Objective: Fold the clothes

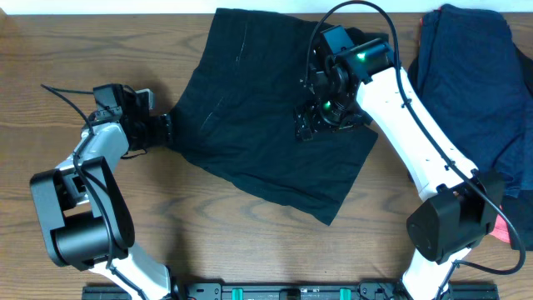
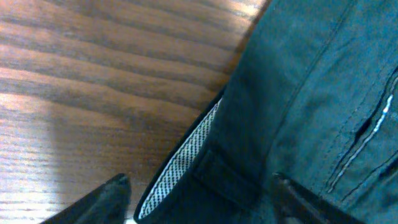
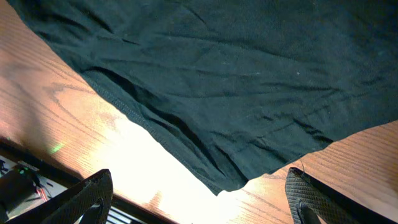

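A dark wood-grain bench (image 1: pixel 83 42) fills the overhead view. A heap of navy garments (image 1: pixel 470 75) lies at the upper right, and a scrap of a coral-pink garment (image 1: pixel 502 229) shows at the right edge. The black shorts (image 1: pixel 250 108) lie spread flat in the upper middle of the frame, well apart from the coral piece and just short of the navy heap.

No fold has been made yet, so the step in hand looks like taking hold for the first one. The left gripper (image 1: pixel 162 129) sits at the left edge of the shorts. In its wrist view the jaws stand apart with the waistband (image 2: pixel 180 168) and its pale patterned lining lying between them, not yet pinched. The right gripper (image 1: pixel 321 117) hangs over the right part of the cloth. Its wrist view shows both fingers spread wide above a leg hem (image 3: pixel 161 134), holding nothing.

The next move probably calls for each gripper to come down and close on a single edge of fabric, catching both layers without bunching. Then one side can be lifted and carried over the other.

The waistband faces the left of the frame and the leg hems face the right and lower right. The long axis seems to run across the frame, tilted down toward the right, so the shorts sit skewed to the bench edges.
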Action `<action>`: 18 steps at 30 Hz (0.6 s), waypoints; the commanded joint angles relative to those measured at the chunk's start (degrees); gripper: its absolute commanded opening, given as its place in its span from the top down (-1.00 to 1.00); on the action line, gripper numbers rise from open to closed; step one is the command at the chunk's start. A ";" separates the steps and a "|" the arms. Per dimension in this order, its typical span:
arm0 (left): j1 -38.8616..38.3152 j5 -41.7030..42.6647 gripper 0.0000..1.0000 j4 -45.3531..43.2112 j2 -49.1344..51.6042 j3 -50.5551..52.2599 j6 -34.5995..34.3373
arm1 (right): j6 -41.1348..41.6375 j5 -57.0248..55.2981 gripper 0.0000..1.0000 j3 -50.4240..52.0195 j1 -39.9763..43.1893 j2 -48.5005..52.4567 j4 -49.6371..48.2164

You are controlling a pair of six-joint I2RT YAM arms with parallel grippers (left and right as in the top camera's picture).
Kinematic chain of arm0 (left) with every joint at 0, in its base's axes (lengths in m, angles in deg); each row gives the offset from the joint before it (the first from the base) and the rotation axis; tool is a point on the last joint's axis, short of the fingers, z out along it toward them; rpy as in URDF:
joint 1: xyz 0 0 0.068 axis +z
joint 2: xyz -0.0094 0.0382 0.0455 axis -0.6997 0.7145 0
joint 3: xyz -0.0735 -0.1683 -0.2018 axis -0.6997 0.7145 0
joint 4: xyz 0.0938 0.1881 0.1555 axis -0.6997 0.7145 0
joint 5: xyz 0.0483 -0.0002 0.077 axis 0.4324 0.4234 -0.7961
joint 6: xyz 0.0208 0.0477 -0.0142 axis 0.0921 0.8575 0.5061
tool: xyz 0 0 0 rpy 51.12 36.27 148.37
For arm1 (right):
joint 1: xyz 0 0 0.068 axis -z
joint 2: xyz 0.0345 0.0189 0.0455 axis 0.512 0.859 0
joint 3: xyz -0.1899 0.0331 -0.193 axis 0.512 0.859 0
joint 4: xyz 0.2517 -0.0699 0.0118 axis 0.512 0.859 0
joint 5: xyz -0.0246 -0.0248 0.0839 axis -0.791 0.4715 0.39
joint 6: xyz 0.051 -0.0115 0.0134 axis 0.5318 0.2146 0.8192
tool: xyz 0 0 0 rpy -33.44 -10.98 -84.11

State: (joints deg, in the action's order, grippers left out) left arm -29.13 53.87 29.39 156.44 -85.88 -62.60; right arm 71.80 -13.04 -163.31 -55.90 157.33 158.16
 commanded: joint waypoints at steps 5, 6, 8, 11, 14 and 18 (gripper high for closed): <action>0.35 -0.81 0.88 1.44 2.16 0.11 -9.86 | 3.74 -2.36 -0.74 0.39 -0.48 0.37 0.76; 0.55 -1.29 0.88 2.36 2.05 0.11 -11.65 | 3.76 -2.34 -0.74 0.42 -0.48 0.37 0.87; 1.14 -5.14 0.88 6.14 1.68 0.11 -17.09 | 3.76 -2.36 -0.74 0.70 -0.48 0.37 1.01; 2.51 -12.90 0.88 15.41 0.94 0.11 -26.25 | 5.29 -3.39 -0.74 1.97 -0.48 0.37 0.59; 3.82 -14.34 0.88 22.29 0.90 0.13 -26.95 | 5.68 -3.63 -0.78 4.26 -0.48 0.37 -1.40; 4.31 -14.73 0.88 28.17 0.90 0.13 -26.75 | 5.86 -3.63 -0.80 8.28 -0.48 0.37 -6.60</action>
State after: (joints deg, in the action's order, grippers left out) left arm -25.46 45.70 54.74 155.80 -87.37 -86.38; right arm 76.33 -15.90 -157.41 -55.90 157.33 153.22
